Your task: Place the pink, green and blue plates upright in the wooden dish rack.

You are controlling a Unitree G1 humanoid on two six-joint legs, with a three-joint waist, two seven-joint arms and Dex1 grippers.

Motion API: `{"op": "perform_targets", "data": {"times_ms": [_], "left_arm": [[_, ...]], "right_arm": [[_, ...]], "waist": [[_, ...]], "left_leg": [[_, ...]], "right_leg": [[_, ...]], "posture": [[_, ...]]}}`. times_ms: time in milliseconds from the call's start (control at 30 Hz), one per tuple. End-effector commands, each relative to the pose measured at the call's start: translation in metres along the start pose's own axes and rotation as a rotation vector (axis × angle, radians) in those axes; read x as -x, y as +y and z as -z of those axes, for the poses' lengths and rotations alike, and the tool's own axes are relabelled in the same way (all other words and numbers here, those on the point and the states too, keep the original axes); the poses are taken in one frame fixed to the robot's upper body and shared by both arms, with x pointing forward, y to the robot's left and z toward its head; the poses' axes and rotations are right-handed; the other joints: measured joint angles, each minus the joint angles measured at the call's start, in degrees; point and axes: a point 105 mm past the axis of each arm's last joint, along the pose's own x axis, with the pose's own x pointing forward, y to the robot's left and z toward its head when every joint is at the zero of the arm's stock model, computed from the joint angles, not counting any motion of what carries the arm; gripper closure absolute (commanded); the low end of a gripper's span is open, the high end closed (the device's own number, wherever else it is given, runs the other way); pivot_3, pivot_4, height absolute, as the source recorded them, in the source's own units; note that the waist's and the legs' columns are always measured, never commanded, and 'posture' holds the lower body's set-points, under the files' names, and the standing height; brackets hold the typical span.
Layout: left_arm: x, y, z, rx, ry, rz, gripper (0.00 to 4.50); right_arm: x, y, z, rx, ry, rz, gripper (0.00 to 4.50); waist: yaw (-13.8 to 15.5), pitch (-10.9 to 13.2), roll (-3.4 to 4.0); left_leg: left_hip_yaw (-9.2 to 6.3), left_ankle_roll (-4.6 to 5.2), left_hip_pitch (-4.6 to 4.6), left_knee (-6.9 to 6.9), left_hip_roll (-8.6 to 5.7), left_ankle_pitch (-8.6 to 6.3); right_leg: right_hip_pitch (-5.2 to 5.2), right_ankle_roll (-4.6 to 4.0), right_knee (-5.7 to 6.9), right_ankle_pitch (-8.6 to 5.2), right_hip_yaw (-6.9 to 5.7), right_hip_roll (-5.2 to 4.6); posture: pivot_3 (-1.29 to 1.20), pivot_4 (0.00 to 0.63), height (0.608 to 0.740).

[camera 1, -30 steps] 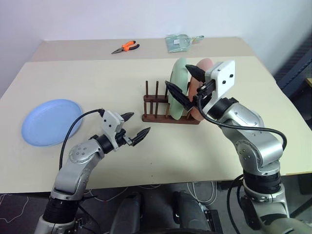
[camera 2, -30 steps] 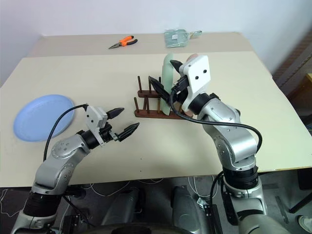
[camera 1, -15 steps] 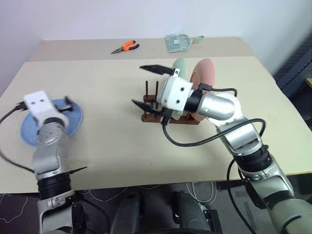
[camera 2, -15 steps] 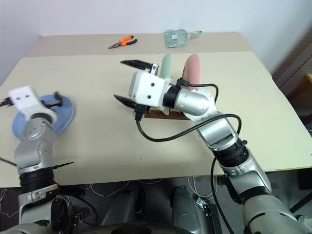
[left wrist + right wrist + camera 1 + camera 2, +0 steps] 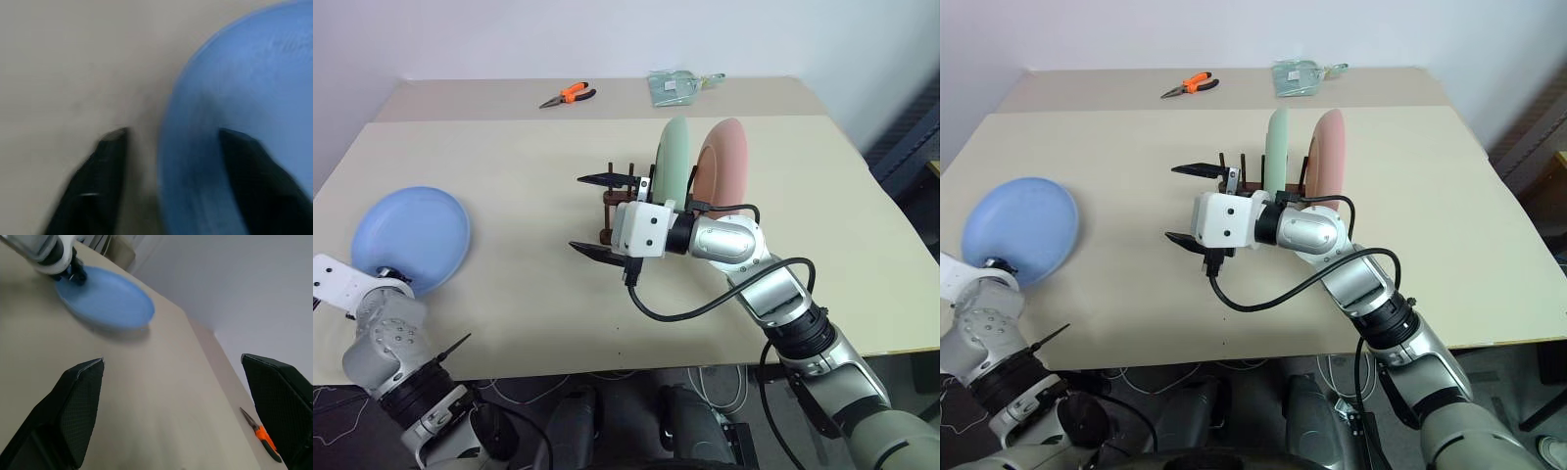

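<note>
The blue plate (image 5: 411,238) is at the table's left, tilted up off the surface. My left gripper (image 5: 384,272) is closing on its near rim; in the left wrist view one finger lies on the blue plate (image 5: 254,98) and the other below its edge. The green plate (image 5: 673,176) and the pink plate (image 5: 722,171) stand upright side by side in the wooden dish rack (image 5: 605,211). My right gripper (image 5: 602,215) hangs open and empty just left of the rack, pointing toward the blue plate (image 5: 105,301).
Orange-handled pliers (image 5: 566,95) and a clear plastic packet (image 5: 677,83) lie at the table's far edge. The beige table (image 5: 519,176) is bare between the blue plate and the rack. The table's near edge runs just below both arms.
My left arm swung left to the blue plate, began to close on its rim and tipped it up. My right gripper turned away from the racked plates, sank a little and now points left, open.
</note>
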Motion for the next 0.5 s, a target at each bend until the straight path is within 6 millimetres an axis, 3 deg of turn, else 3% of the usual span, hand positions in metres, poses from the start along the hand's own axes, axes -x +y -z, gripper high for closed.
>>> {"op": "perform_targets", "data": {"times_ms": [33, 100, 200, 333, 500], "left_arm": [[0.004, -0.016, -0.006, 0.037, -0.004, 0.085, 3.4], [0.01, -0.039, -0.016, 0.073, -0.044, 0.21, 4.44], [0.032, -0.084, -0.038, 0.02, -0.163, 0.432, 4.44], [0.082, -0.148, -0.057, -0.118, -0.313, 0.735, 4.44], [0.14, -0.2, -0.072, -0.213, -0.443, 0.994, 4.44]], "right_arm": [[0.002, -0.005, -0.004, 0.014, -0.009, 0.027, 0.0], [0.004, -0.005, -0.001, 0.009, 0.009, 0.026, 0.0], [0.006, -0.006, -0.001, 0.042, 0.023, 0.025, 0.0], [0.004, -0.008, -0.004, 0.149, 0.03, 0.026, 0.0], [-0.007, -0.016, -0.003, 0.229, 0.039, 0.049, 0.0]], "waist": [[0.0, 0.0, 0.0], [0.2, 0.0, 0.0], [0.3, 0.0, -0.06], [0.1, 0.0, -0.07], [-0.4, 0.0, -0.05]], "left_leg": [[0.0, 0.0, 0.0, 0.0, 0.0, 0.0], [0.0, 0.0, 0.0, 0.01, 0.0, 0.0], [-0.01, -0.02, 0.0, 0.01, -0.03, 0.01], [0.0, -0.02, -0.02, 0.0, -0.04, 0.01], [0.02, -0.04, 0.01, -0.02, -0.03, 0.03]], "right_leg": [[0.0, 0.0, 0.0, 0.0, 0.0, 0.0], [0.01, -0.01, 0.0, 0.0, 0.0, 0.0], [0.05, -0.02, -0.03, 0.0, -0.03, -0.01], [0.04, -0.02, -0.05, 0.0, -0.03, 0.0], [0.03, -0.02, -0.02, 0.0, 0.02, 0.03]], "posture": [[0.0, 0.15, 0.738], [0.0, 0.15, 0.738], [0.0, 0.15, 0.738], [0.0, 0.15, 0.738], [0.0, 0.15, 0.738]]}}
